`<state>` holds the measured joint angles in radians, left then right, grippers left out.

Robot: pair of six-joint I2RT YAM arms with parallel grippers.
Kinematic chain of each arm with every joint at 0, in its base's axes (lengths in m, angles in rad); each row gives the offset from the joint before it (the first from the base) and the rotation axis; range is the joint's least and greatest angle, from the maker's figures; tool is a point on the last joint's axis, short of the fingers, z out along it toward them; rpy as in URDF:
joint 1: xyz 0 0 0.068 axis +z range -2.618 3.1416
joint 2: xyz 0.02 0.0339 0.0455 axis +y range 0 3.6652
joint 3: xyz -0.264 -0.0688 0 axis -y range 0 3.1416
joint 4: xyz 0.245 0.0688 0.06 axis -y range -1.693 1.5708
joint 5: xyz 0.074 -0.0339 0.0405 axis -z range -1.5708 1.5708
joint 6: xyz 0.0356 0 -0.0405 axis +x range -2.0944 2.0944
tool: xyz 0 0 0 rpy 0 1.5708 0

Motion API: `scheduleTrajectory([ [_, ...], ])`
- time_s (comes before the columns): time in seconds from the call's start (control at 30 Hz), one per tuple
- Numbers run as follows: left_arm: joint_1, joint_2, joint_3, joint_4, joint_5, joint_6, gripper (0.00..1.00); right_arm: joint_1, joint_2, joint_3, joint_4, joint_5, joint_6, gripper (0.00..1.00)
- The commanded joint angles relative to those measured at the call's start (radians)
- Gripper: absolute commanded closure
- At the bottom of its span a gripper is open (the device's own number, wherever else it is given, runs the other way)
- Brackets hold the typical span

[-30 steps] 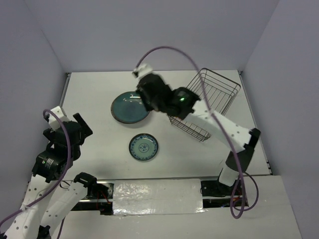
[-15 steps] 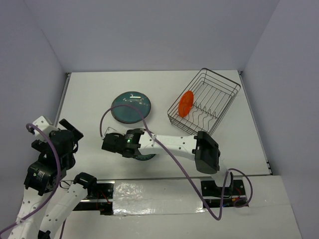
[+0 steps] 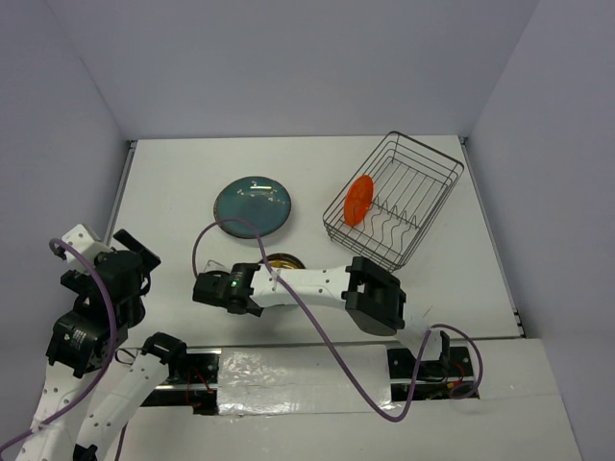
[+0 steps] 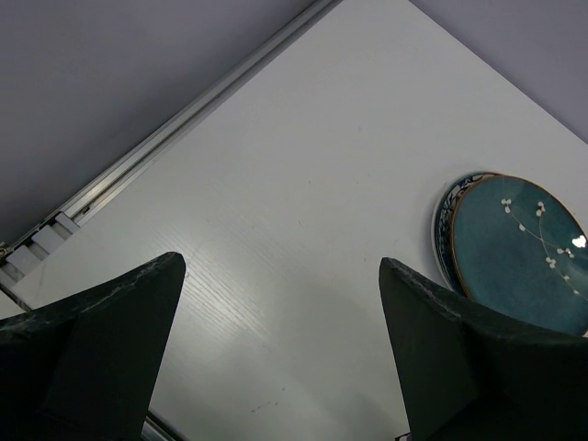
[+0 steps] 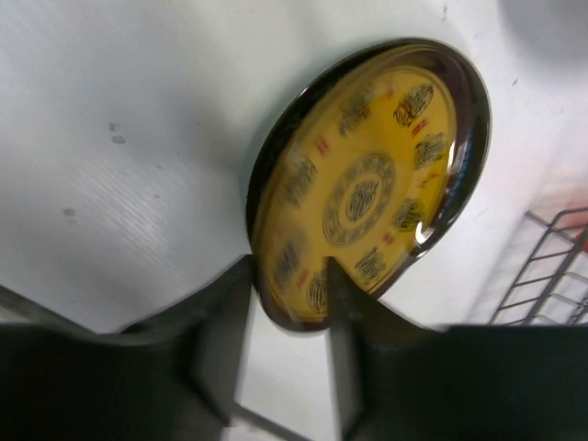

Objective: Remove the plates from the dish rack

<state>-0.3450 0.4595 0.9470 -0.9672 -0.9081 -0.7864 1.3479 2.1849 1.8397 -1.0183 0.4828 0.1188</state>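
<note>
My right gripper [image 3: 255, 279] reaches left across the front of the table and is opening at the rim of the small olive-brown plate [image 3: 282, 261]. In the right wrist view the gripper [image 5: 289, 265] has a finger on each side of the tilted yellow-faced plate [image 5: 367, 184], low over the table. The dark teal plate [image 3: 253, 206] lies flat at centre back on another plate whose patterned rim [image 4: 445, 230] shows in the left wrist view. The orange-red plate [image 3: 359, 199] stands on edge in the wire dish rack [image 3: 423, 173]. My left gripper [image 3: 135, 252] is open and empty [image 4: 282, 266]. The small blue-patterned plate is hidden under my right arm.
The rack stands at the back right near the right wall, and its corner shows in the right wrist view [image 5: 551, 266]. A metal rail [image 4: 184, 119] runs along the table's left edge. My right forearm [image 3: 317, 281] lies across the front middle.
My right arm swung from the rack and teal plate down to the front left, covering the blue-patterned plate. The olive-brown plate now shows at its spot. My left arm drew back slightly.
</note>
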Motion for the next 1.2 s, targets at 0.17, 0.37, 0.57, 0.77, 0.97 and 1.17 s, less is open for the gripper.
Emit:
scheduleTrajectory([
  [0.17,-0.005,0.002,0.021,0.036,0.003,0.024,0.00,0.003,-0.051,-0.017,0.072,-0.024,0.010,0.00],
  [0.37,-0.005,0.002,0.021,0.036,0.005,0.026,0.00,-0.001,-0.112,-0.029,0.090,-0.007,0.021,0.00],
  [0.57,-0.005,-0.012,0.019,0.036,0.003,0.022,0.01,-0.125,-0.393,-0.203,0.309,-0.119,0.103,0.00],
  [0.77,-0.005,0.010,0.012,0.057,0.017,0.041,0.00,-0.465,-0.693,-0.416,0.483,-0.041,0.473,0.00],
  [0.97,-0.006,0.082,0.009,0.073,0.051,0.067,0.00,-0.745,-0.755,-0.482,0.529,-0.034,0.706,0.05],
  [1.17,-0.006,0.110,0.007,0.084,0.069,0.081,0.00,-0.862,-0.630,-0.352,0.420,-0.024,0.780,0.15],
])
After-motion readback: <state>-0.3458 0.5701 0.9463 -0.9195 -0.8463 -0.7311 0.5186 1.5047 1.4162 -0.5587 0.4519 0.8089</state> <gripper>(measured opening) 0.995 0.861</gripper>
